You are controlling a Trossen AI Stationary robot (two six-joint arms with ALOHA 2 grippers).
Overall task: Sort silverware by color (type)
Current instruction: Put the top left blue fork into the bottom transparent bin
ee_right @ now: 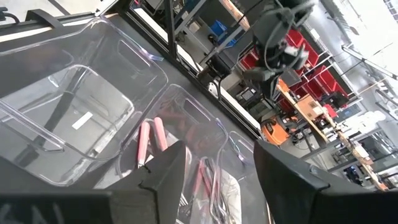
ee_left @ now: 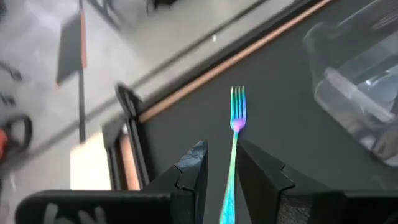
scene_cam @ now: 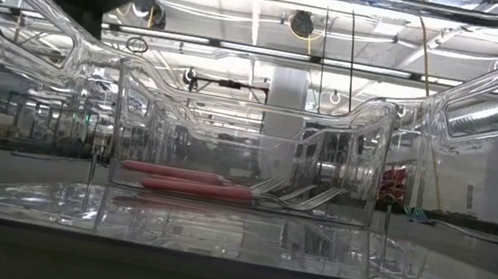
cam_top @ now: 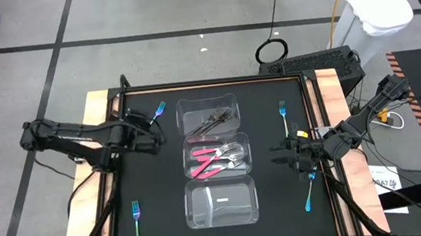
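Left gripper (ee_left: 221, 180) open above my blue fork (ee_left: 236, 134), far left of mat. Carry level to empty near bin (cam_top: 220, 203); keep clear of pink-fork bin (cam_top: 216, 157). Right gripper (ee_right: 214, 171) spread, idle.

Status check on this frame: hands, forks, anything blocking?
Left hand open over iridescent fork, far-left of mat. Right hand open, empty, beside pink-fork bin. Four iridescent forks loose on mat. Nothing blocking.
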